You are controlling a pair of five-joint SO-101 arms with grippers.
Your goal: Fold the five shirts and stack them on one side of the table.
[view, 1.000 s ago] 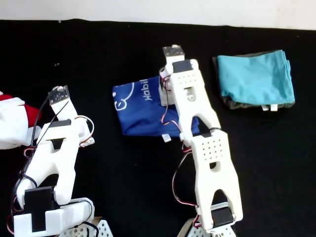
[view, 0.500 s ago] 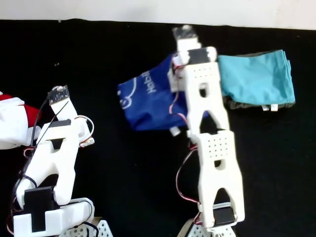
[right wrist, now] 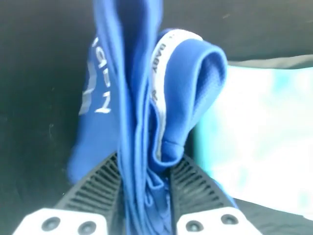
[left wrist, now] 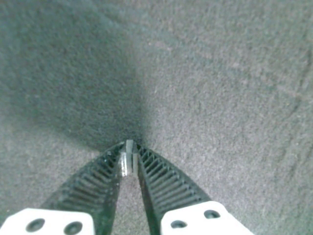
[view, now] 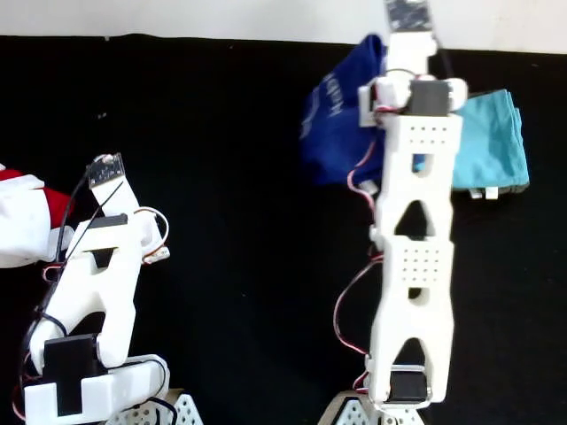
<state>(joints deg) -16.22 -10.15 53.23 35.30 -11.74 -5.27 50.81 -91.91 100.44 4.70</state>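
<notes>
A folded blue shirt (view: 337, 119) hangs lifted off the black table near the far edge, pinched by my right gripper (view: 390, 84). In the right wrist view the blue shirt (right wrist: 142, 98) bunches between the black fingers (right wrist: 100, 183), which are shut on it. A folded teal shirt (view: 492, 142) lies flat at the far right, on top of a dark one, and appears as the pale teal shirt (right wrist: 259, 152) beside the gripper. My left gripper (left wrist: 128, 154) is shut with nothing in it, low over the bare black cloth at the left. A white and red shirt (view: 25, 217) lies at the left edge.
The black tablecloth (view: 239, 292) covers the whole table, with open cloth between the two arms. The table's far edge (view: 177, 37) meets a white wall. The right arm (view: 412, 266) stretches far forward across the table's right half.
My right arm has lifted the blue shirt off the table and carried it away and to the right, toward the teal shirt. The left arm has stayed still.
</notes>
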